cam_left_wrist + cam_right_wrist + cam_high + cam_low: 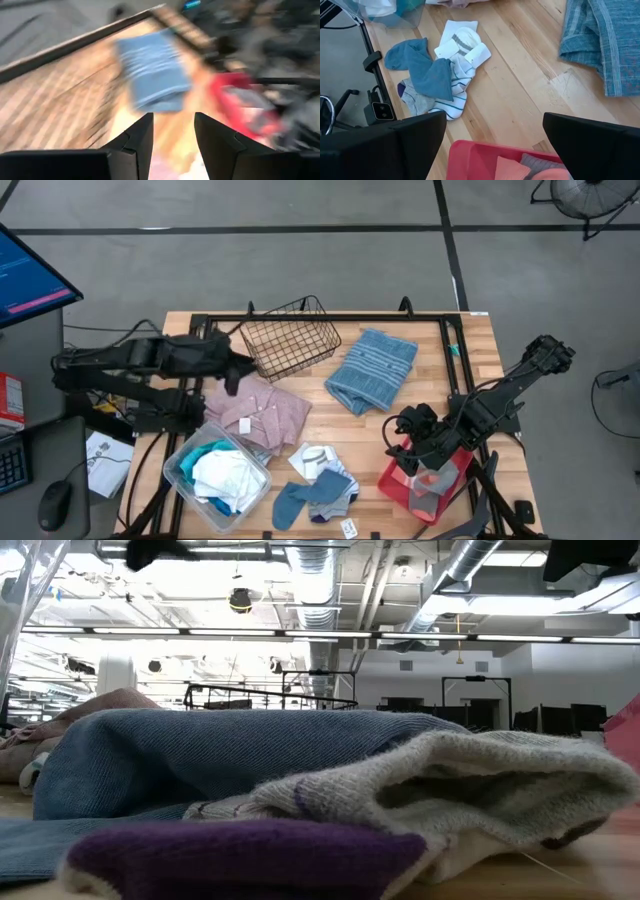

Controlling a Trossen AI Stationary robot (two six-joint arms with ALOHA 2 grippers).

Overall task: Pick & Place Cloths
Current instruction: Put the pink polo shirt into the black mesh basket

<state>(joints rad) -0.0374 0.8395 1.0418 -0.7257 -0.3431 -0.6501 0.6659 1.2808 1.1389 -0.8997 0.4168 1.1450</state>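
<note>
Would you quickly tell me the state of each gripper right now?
Left gripper: open, holding nothing.
Right gripper: open wide, empty, above the red tray.

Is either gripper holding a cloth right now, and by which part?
Nothing is held. The left gripper is over the pink shirt with an empty gap between its fingers. The right gripper is open above the red tray, also empty.

Seen from above, the left gripper (pixel 233 375) hung over the table between the black wire basket (pixel 290 337) and the dusty pink shirt (pixel 262 413), while the right gripper (pixel 408 438) hovered at the red tray (pixel 398 485), which held coral and grey cloth. The striped blue towel (pixel 374 368) lay folded mid-table. A clear bin (pixel 180 476) of white and turquoise cloths sat at the front left, with a heap of socks (pixel 316 490) just beside it.
</note>
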